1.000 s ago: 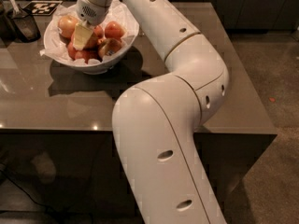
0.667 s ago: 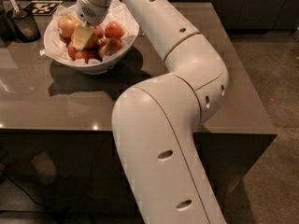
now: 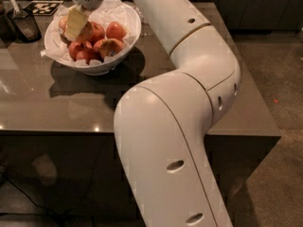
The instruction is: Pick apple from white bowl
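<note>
We see the gripper over the left side of the white bowl, right by the apple. Its pale yellow part looks dull, not shiny. The bowl looks hard, smooth and shiny. Inside it we see white paper, all crinkly. The apple has smooth skin with a little shine, and so do the other apples. The big arm looks like smooth white plastic with a soft shine. The table top is dark, flat and so shiny that we see little lights in it. The floor looks dull and a bit rough.
</note>
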